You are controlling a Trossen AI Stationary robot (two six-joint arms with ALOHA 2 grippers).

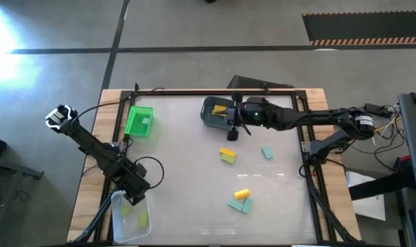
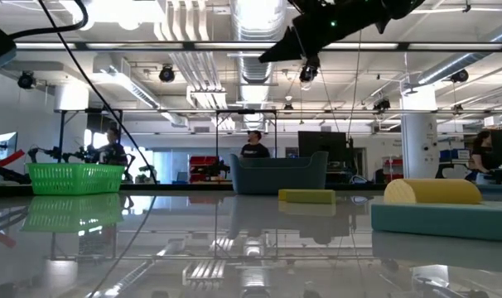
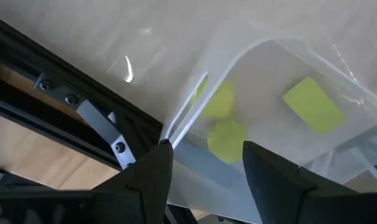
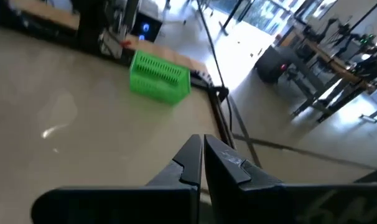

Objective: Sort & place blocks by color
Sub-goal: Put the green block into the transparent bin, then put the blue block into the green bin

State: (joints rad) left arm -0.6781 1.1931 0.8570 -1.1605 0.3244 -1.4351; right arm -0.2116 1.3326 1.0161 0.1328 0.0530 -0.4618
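Loose blocks lie on the table: a yellow bar beside a lime one, a teal block, and a yellow cylinder by two teal pieces. My left gripper is open above the clear bin, which holds lime-green blocks. My right gripper is shut and empty, raised over the dark grey bin, which holds yellow blocks.
A bright green bin stands at the table's far left. A black frame rail runs beside the clear bin, along the table's wooden edge. In the low view the yellow cylinder shows just above the teal block, with people in the room behind.
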